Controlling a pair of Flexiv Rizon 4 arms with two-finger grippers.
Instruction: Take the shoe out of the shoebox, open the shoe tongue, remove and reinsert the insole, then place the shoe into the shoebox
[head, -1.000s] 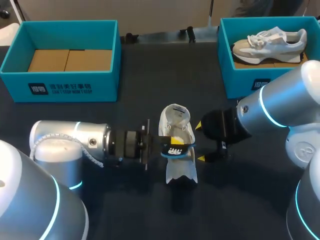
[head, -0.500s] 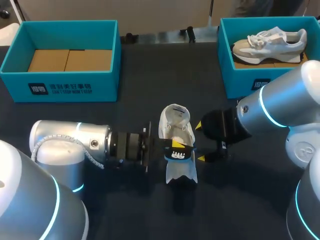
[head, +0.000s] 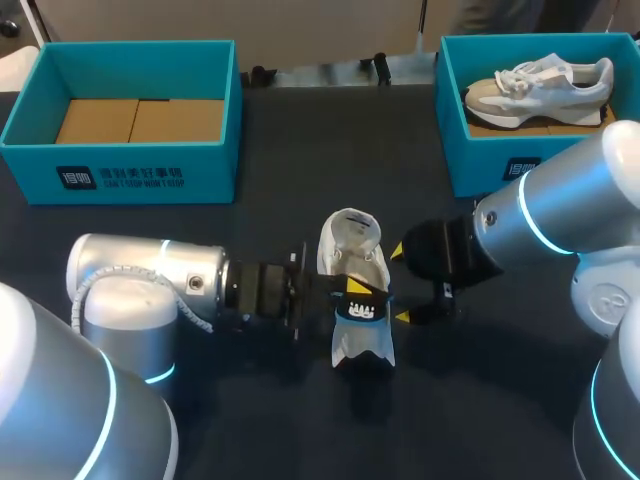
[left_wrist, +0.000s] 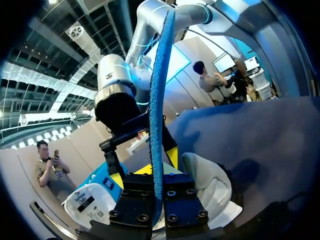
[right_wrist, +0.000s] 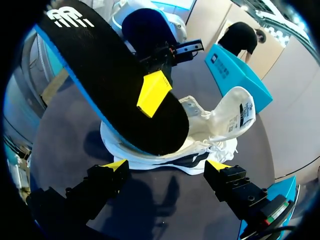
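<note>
Left gripper (head: 346, 292) clamped on black insole (right_wrist: 100, 75), held over white shoe (head: 352, 245) mid-table. Right gripper (right_wrist: 167, 165) fingers apart, empty, just beside shoe. Second sneaker (head: 540, 85) sits in right shoebox (head: 495, 162).

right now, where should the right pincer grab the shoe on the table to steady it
Likely the right side wall of the shoe, coming from the right: the open right pincer faces that side, and the insole held over the middle blocks a grasp from above.
</note>
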